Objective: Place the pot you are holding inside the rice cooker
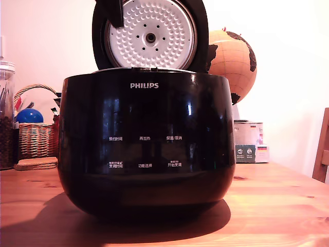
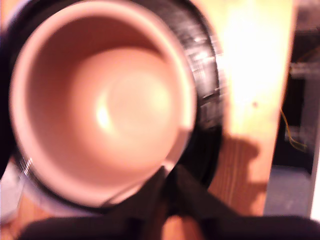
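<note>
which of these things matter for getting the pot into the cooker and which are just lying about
In the job:
- glossy black PHILIPS rice cooker, lid up
- round inner pot, pale inside
- dark gripper at its rim

Lying about:
- tan globe
- woven basket
- blue ball
- glass jar
- small white box
</note>
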Tool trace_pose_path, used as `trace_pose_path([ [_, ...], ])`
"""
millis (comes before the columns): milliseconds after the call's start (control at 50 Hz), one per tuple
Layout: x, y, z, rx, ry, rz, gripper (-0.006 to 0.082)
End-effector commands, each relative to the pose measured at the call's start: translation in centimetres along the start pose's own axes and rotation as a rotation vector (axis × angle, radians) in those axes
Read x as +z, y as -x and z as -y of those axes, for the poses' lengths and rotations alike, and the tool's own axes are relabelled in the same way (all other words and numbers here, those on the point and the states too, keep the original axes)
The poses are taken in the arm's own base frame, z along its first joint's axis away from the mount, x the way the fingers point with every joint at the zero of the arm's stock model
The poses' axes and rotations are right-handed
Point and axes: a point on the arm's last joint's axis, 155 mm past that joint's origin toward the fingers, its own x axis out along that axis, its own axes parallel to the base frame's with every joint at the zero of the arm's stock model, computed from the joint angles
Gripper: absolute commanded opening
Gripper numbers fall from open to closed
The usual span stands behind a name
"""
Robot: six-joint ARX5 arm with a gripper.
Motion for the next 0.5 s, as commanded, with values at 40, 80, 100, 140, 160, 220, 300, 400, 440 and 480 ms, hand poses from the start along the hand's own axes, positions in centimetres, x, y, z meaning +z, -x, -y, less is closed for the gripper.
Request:
trace_pose_path([
  [40,-1.8,2.0,-2.3,0.072,0.127,0.033,-0.0023],
  [80,-2.4,2.5,-3.4,0.099,0.207,0.043,-0.0023],
  [100,-2.7,2.7,-3.9,0.112,0.223,0.048,-0.0023],
  [140,-3.3,3.1,-5.2,0.145,0.298,0.062,-0.0023],
  [160,-3.6,3.3,-5.9,0.162,0.318,0.069,-0.0023],
  [220,-4.4,4.1,-8.2,0.222,0.415,0.105,-0.0023],
  [300,-5.5,5.4,-11.9,0.323,0.543,0.173,-0.0023],
  [400,-7.0,7.3,-16.8,0.456,0.707,0.272,-0.0023],
  [440,-7.9,8.3,-18.6,0.513,0.750,0.303,-0.0023],
  [480,-8.7,9.0,-20.1,0.554,0.815,0.338,-0.0023],
])
